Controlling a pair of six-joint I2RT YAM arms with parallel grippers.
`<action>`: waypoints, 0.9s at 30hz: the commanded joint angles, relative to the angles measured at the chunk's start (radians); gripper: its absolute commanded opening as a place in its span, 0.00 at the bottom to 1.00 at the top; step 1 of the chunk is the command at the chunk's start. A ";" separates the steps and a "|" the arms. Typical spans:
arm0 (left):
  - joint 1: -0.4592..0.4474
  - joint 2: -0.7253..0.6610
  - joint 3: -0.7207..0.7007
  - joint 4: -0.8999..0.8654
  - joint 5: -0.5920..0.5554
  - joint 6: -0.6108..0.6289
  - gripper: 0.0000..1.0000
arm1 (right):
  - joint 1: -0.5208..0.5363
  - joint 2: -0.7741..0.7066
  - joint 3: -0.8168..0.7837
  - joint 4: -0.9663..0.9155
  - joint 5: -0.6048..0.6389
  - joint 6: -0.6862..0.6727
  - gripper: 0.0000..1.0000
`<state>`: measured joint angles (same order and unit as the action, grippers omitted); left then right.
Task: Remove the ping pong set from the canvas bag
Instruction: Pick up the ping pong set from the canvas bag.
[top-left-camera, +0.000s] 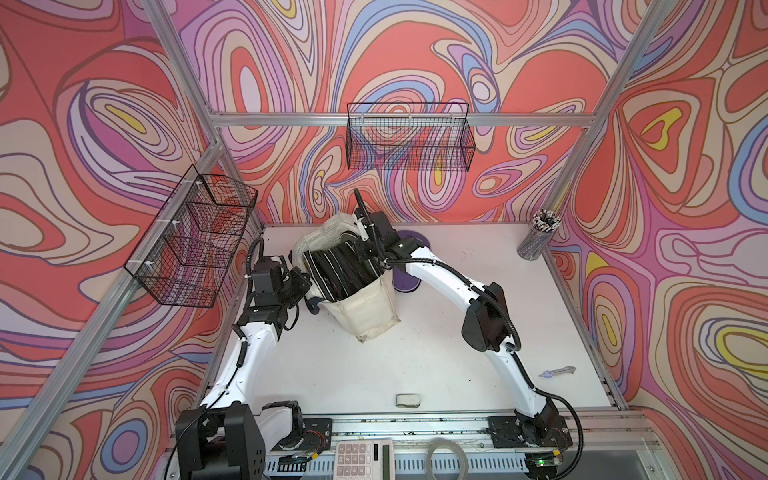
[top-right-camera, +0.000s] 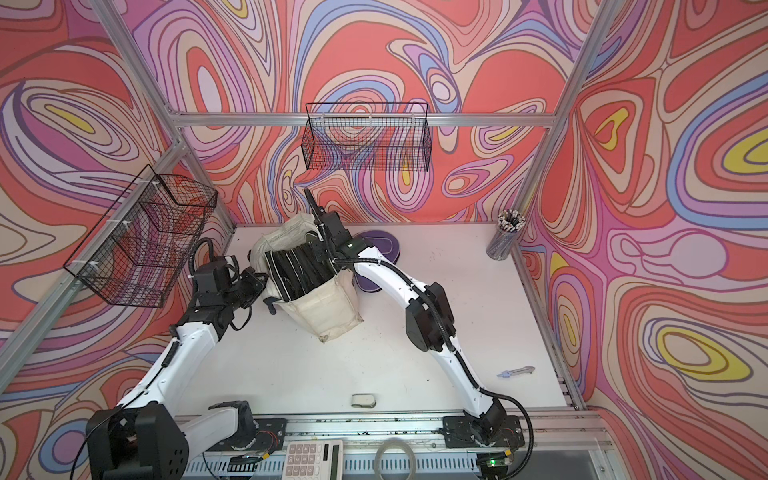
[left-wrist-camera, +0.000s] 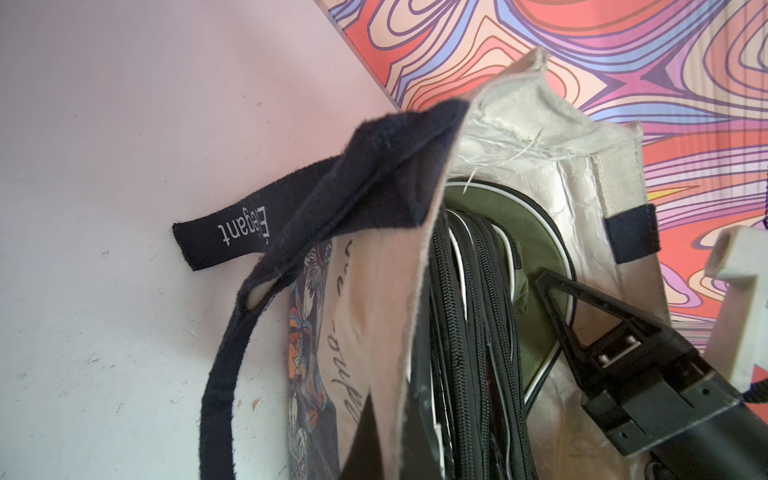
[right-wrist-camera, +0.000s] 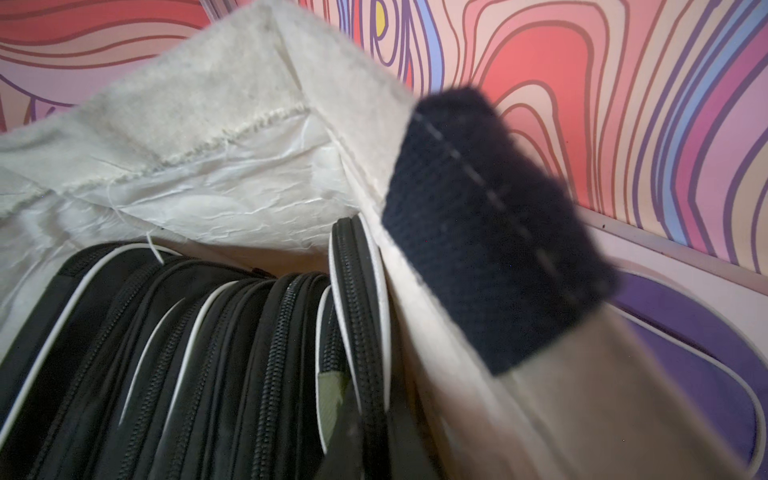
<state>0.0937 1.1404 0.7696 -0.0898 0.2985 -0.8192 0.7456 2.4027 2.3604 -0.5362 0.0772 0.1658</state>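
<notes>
the canvas bag (top-left-camera: 370, 309) (top-right-camera: 330, 309) stands on the worktop (top-left-camera: 457, 340) towards the rear, left of centre, with its mouth open and tipped towards the left arm. it holds a row of black paddle cases (top-left-camera: 336, 270) (right-wrist-camera: 187, 353), set on edge side by side, each with a zip and white piping. an olive-green paddle case (left-wrist-camera: 490, 216) sits last in the row, against the bag wall on the right arm's side. a navy strap handle (left-wrist-camera: 232, 232) with white lettering hangs over the printed side of the bag onto the worktop.

the left hand (top-left-camera: 305, 284) is at the bag's left rim, closed, with the cream fabric running into it. the right hand (top-left-camera: 365, 249) (left-wrist-camera: 540, 284) reaches down into the bag mouth. its jaws are together and the tip bears on the olive-green paddle case; whether the case edge is pinched between them cannot be told.

a purple paddle case (top-left-camera: 407, 284) (right-wrist-camera: 685, 332) lies flat on the worktop just to the right of the bag, partly hidden by the right arm. a mesh cup (top-left-camera: 536, 245) in the rear right corner holds pens or pencils, upright. two black wire baskets hang on the frame: one on the back rail (top-left-camera: 409, 139), one on the left rail (top-left-camera: 191, 241).
</notes>
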 joint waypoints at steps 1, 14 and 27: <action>0.007 0.006 0.002 0.013 0.011 0.003 0.00 | 0.008 -0.105 0.059 0.017 0.005 -0.013 0.00; 0.007 0.007 0.007 0.023 0.021 -0.001 0.00 | 0.023 -0.165 0.095 0.018 0.013 -0.009 0.00; 0.008 0.014 -0.003 0.040 0.028 -0.007 0.00 | 0.028 -0.275 0.104 0.048 0.042 -0.015 0.00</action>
<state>0.0937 1.1442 0.7692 -0.0845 0.3126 -0.8200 0.7715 2.2116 2.4256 -0.5545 0.0925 0.1616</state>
